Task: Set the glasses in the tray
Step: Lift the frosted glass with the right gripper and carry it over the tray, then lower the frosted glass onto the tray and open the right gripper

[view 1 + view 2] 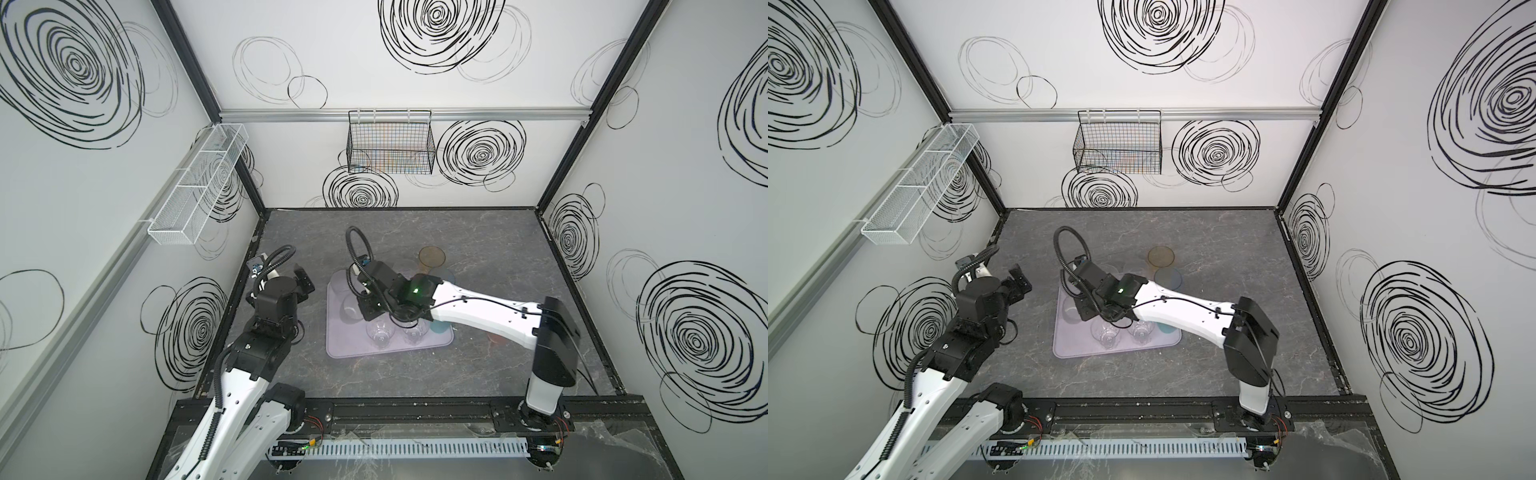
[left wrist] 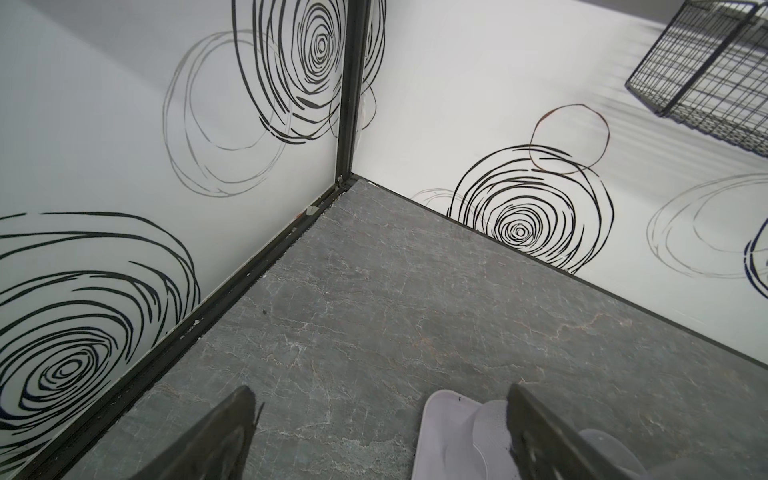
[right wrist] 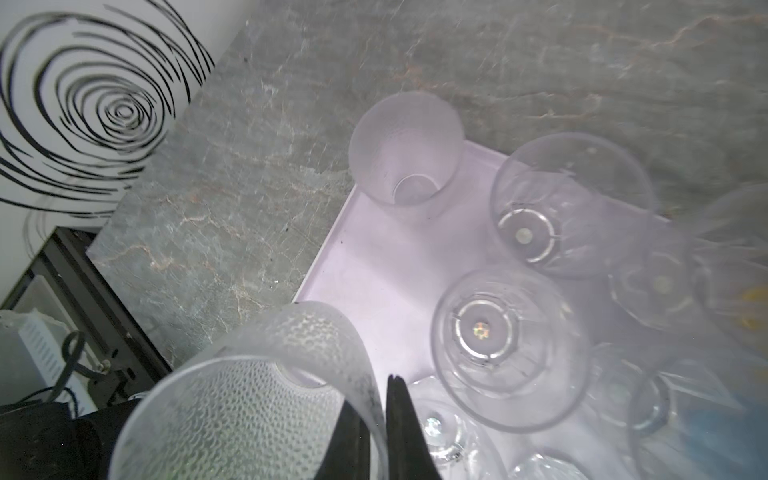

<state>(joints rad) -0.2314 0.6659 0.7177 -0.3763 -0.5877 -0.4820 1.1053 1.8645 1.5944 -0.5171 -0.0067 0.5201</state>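
Observation:
The pale lilac tray (image 1: 345,349) (image 1: 1071,349) lies mid-table with several clear glasses in it, two of them near its front edge (image 1: 380,332) (image 1: 415,332). My right gripper (image 3: 376,411) (image 1: 368,309) is shut on the rim of a frosted, dimpled glass (image 3: 249,407), one finger inside and one outside, above the tray's left part (image 3: 374,266). Another frosted glass (image 3: 405,156) stands at a tray corner beside clear ones (image 3: 569,203) (image 3: 507,345). An amber glass (image 1: 431,257) and a blue glass (image 1: 442,276) stand behind the right arm. My left gripper (image 1: 305,282) (image 2: 380,395) hangs open and empty left of the tray (image 2: 449,436).
A black wire basket (image 1: 390,143) hangs on the back wall and a white mesh basket (image 1: 199,183) on the left wall. The left arm sits close to the left wall. The right forearm stretches over the tray's right side and hides part of it.

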